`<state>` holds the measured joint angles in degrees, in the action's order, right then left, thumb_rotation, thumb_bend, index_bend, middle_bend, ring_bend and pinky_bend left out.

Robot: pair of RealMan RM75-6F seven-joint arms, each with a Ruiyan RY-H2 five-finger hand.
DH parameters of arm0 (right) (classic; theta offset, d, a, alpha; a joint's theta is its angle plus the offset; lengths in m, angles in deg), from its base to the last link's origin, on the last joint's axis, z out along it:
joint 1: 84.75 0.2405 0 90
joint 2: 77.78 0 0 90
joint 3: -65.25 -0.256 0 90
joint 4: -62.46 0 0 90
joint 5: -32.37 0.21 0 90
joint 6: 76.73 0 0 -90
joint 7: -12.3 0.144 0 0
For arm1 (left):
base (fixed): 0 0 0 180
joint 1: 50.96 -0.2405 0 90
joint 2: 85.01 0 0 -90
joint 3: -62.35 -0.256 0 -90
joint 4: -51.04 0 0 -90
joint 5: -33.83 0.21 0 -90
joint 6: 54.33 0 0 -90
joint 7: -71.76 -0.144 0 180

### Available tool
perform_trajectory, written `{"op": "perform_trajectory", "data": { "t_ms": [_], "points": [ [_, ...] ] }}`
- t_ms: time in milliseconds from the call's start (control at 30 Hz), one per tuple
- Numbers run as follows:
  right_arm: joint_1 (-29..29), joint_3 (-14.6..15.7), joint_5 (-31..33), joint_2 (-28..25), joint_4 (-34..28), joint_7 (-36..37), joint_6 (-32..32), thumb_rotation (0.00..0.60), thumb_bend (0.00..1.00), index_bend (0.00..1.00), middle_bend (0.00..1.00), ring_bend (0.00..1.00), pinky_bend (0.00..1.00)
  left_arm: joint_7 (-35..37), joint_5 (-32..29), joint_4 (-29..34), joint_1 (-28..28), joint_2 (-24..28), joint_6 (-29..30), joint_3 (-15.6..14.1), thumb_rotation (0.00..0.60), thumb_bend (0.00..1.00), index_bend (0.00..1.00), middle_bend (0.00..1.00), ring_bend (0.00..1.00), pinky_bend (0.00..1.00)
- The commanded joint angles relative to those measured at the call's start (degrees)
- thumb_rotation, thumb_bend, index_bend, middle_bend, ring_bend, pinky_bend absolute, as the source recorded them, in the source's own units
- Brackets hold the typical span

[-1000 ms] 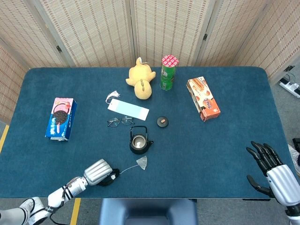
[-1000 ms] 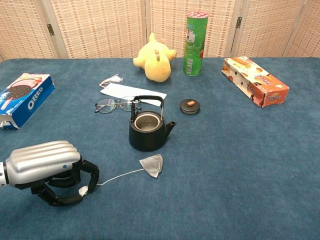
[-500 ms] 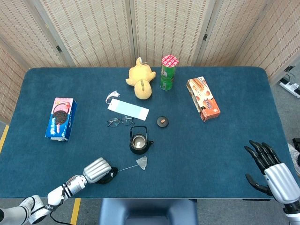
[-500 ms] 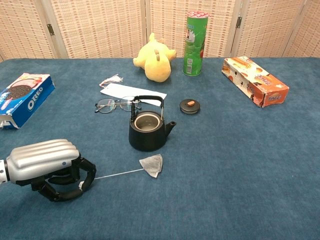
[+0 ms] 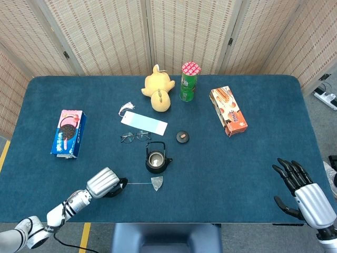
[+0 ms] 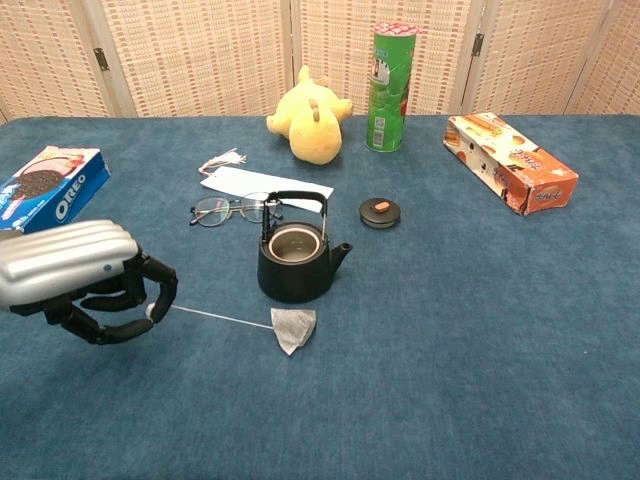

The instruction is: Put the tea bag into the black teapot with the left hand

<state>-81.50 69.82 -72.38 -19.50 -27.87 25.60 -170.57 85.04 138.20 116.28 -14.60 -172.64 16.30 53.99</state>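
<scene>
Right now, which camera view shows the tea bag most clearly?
The chest view: the tea bag appears large in front of the black teapot, its string running to the left hand. The head view shows it only as a small pale shape.

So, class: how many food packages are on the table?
3: a blue cookie box at the left edge, a green chip can standing at the back, and an orange snack box on the right.

Staged robot test setup, lab-like room. Wide table under dark blue felt cloth (image 5: pixel 253 163), woven beige folding screens (image 5: pixel 105 31) closing off 12 o'clock side. Grey floor, yellow floor tape (image 5: pixel 5 153) at 9 o'clock, white power strip (image 5: pixel 327 96) at 3 o'clock. Unrelated household props scattered across cloth.
</scene>
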Motion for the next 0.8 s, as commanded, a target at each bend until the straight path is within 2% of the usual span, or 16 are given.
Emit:
{"op": "perform_trajectory", "data": {
  "t_ms": [33,167,367,567,800],
  "points": [
    [0.0,0.2,-0.3,-0.1,0.1,0.1,-0.1,0.600,0.39,0.00,0.00,0.00,0.00,-8.0,-0.9,10.2,1.5,6.2,1.3,3.5,0.600,0.54,0.68,1.00,1.00,1.00],
    [-0.2,0.6,-1.4,-0.1,0.1,0.3,-0.7,0.600,0.39,0.00,0.00,0.00,0.00,-16.2,-1.1,21.1,3.2,10.5,0.5,6.7,0.600,0.54,0.67,1.00,1.00,1.00],
    [0.1,0.9,-1.9,-0.1,0.4,0.8,-0.6,0.600,0.39,0.00,0.00,0.00,0.00,-24.0,-3.0,29.3,6.5,13.1,-3.7,11.3,0.600,0.54,0.67,1.00,1.00,1.00],
    [0.0,0.4,-0.9,-0.3,0.4,1.6,-1.0,0.600,0.39,0.00,0.00,0.00,0.00,-28.2,-6.7,30.2,10.6,12.5,-8.9,15.9,0.600,0.54,0.68,1.00,1.00,1.00],
    [0.0,-0.4,1.3,-0.6,0.6,3.2,-1.0,0.600,0.39,0.00,0.00,0.00,0.00,-28.5,-9.5,27.4,14.1,11.6,-12.4,18.7,0.600,0.54,0.67,1.00,1.00,1.00]
  ]
}}
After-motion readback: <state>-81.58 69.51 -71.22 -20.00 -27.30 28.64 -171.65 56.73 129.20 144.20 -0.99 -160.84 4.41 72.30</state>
